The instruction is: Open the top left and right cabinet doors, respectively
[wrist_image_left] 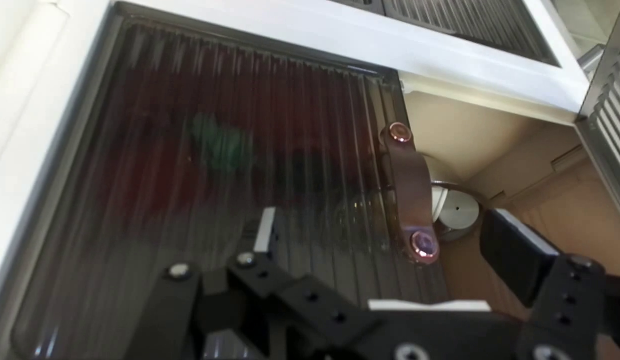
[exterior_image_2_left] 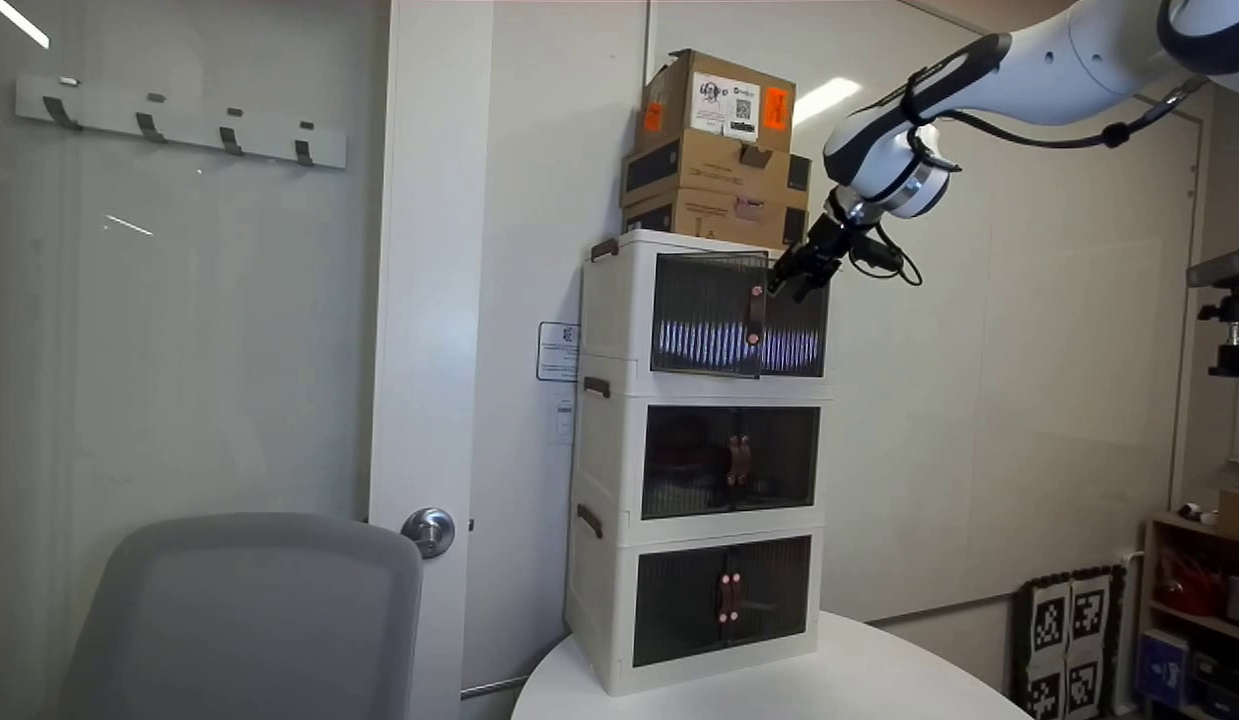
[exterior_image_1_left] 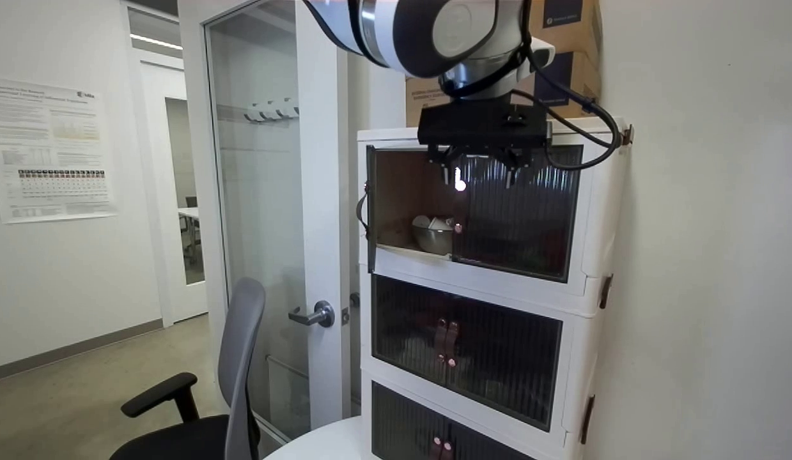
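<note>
Though contact is unclear, the top right door (exterior_image_1_left: 521, 223) faces the claw (exterior_image_1_left: 478, 179).

You had a poster (exterior_image_1_left: 50, 153) on the white wall (exterior_image_1_left: 50, 275); a gray-backed chair (exterior_image_2_left: 249, 620) stood in front of the glass door (exterior_image_1_left: 261, 211); your table (exterior_image_2_left: 879, 665) had a curved edge.

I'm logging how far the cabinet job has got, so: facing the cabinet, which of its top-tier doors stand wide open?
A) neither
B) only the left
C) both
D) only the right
B: in an exterior view the top left door stands swung out nearly edge-on to the camera, leaving a bowl inside uncovered, while the top right door covers its half of the front.
</note>
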